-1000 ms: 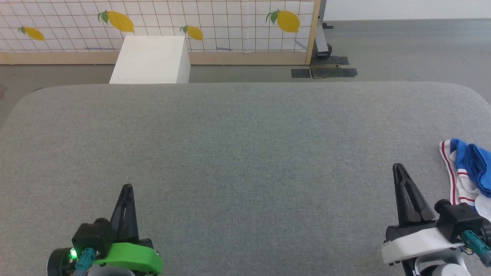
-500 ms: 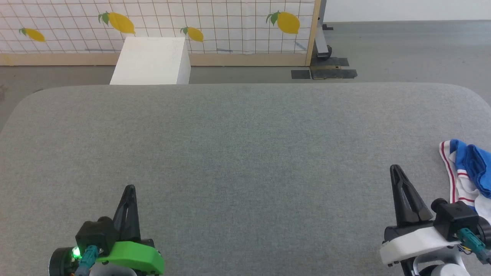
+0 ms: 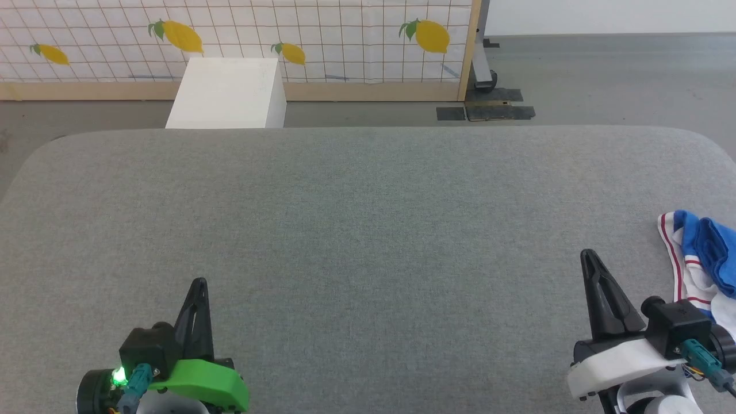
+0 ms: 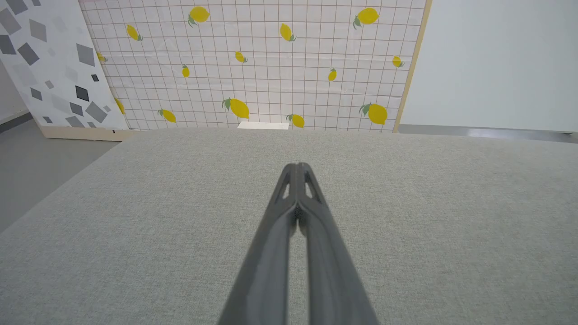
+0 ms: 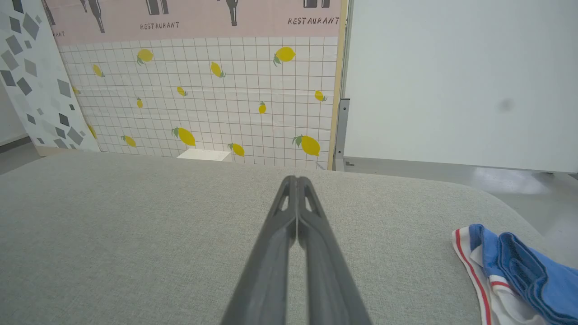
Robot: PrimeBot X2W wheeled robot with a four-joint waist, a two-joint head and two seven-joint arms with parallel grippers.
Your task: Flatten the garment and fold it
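both grippers hold still, head view barely shifts | left gripper and right gripper fingers closed, empty | i'd open right, pinch bunched garment by its hem

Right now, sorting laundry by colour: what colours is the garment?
The garment is blue and white with red stripes; clearest in right wrist view.

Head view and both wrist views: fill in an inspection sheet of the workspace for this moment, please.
Surface: grey fabric tabletop, flat.
Job's things: garment bunched at the right edge, not flattened, apart from both grippers.
Clutter: nothing seen.
Grippers: left gripper and right gripper shut, holding nothing, at the near side.
Cables: teal plugs at both wrists, short leads.
Surroundings: lemon-print panel, white box beyond the table.
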